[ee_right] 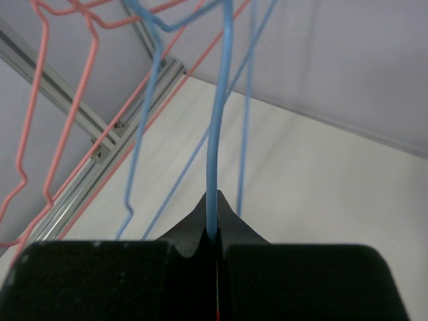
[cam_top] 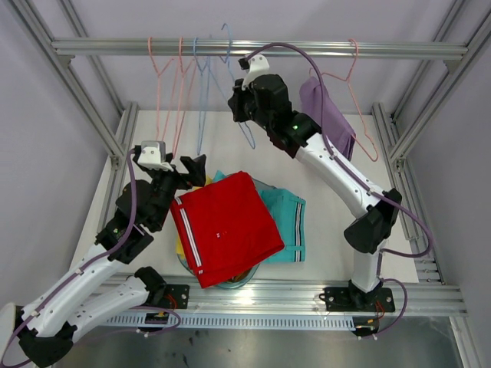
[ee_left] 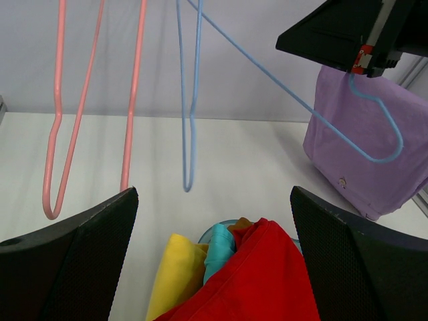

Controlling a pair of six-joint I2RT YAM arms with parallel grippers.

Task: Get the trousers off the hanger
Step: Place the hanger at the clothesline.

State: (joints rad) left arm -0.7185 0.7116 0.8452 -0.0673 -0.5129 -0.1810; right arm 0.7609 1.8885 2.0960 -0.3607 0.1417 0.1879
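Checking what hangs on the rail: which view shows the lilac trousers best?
Top external: the lilac trousers hang nearly whole at the rail's right. Left wrist view crops their right edge; the right wrist view misses them.

Bright even overhead light, soft faint shadows, no glare, near claw edges blurred in wrist views

There are 5 trousers (1 red pair (cam_top: 226, 226), 1 teal pair (cam_top: 288, 222), 1 yellow pair (ee_left: 177, 271), 1 brown pair (ee_left: 242, 224), 1 lilac pair (cam_top: 330, 115)), 3 pink hangers (ee_left: 50, 167) (ee_left: 127, 154) (cam_top: 364, 123), 2 blue hangers (ee_left: 183, 134) (ee_right: 214, 160), 1 bowl (cam_top: 229, 286) and 2 grippers: left gripper (cam_top: 193, 170), right gripper (ee_right: 217, 234).
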